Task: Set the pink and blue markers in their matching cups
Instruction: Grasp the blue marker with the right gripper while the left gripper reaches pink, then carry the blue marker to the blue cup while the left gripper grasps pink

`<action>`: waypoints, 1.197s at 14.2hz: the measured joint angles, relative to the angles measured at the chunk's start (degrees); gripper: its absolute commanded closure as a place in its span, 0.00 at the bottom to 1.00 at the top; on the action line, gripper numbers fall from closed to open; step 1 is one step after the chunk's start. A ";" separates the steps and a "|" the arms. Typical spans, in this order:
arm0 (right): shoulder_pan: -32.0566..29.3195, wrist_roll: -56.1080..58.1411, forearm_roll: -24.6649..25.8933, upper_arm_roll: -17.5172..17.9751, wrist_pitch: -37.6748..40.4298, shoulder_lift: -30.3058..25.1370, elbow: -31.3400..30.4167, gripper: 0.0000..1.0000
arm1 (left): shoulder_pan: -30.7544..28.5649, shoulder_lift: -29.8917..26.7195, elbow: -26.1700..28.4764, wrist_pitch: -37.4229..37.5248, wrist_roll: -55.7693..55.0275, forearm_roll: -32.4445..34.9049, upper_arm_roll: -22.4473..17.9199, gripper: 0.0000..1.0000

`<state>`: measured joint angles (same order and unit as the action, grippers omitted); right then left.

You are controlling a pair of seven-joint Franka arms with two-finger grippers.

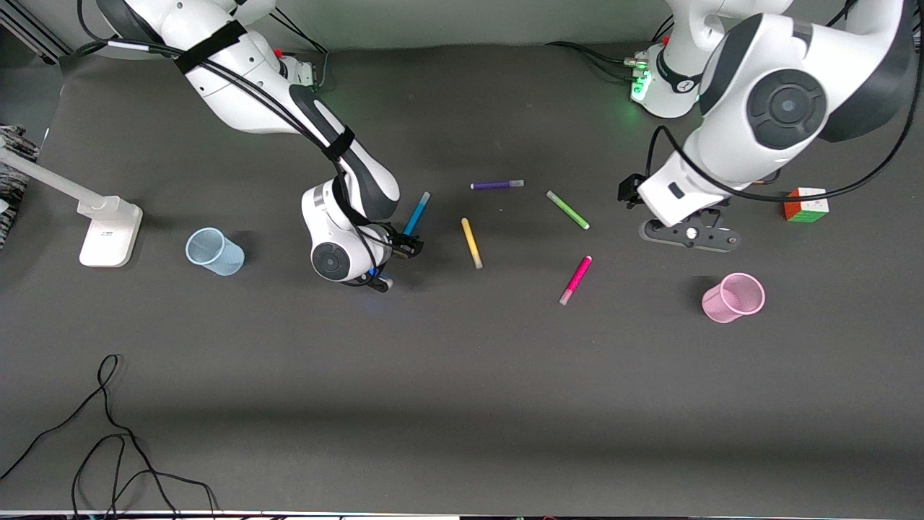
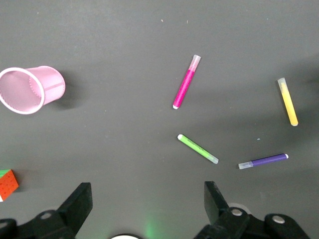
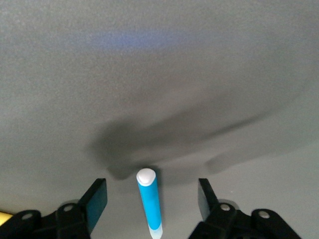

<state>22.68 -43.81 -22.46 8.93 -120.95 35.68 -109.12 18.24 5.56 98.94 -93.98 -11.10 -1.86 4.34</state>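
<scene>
Right wrist view shows the right gripper point(image 3: 149, 199) spread wide with the blue marker point(image 3: 149, 206) lying between its fingers, neither pad touching it, a stance that looks set for a straddling pinch across the slim barrel. That marker is bright blue with a pale rounded end, flat on the table. Its blue cup point(image 1: 214, 251) stands upright toward the right arm's end of the table, well apart from this gripper. Over the table near the pink cup point(image 2: 31, 89), the left gripper point(image 2: 147, 204) waits, fingers spread and empty. The pink marker point(image 2: 186, 82), magenta with a paler cap, lies flat out ahead of it.
</scene>
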 measured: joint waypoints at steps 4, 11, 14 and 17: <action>0.01 -0.03 -0.02 0.48 -0.84 0.14 -0.35 0.71 | 1.97 2.18 2.99 -8.14 2.73 0.49 1.09 0.02; 0.01 -0.04 -0.17 0.60 -1.53 -0.11 -0.36 1.00 | 1.99 4.90 15.34 -23.56 16.75 0.54 0.94 0.01; -0.02 -0.04 -0.17 0.41 0.13 -2.85 -0.70 1.00 | 2.18 10.18 18.72 -32.14 18.16 0.54 1.01 0.01; -0.09 -0.02 1.25 -0.90 1.93 -10.44 -3.99 1.00 | 3.03 16.24 19.63 -39.24 18.35 0.54 1.09 0.01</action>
<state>22.59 -43.83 -21.21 8.03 -119.02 25.24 -113.10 21.28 21.79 118.57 -133.22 7.25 -1.32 5.44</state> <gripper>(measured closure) 0.828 0.004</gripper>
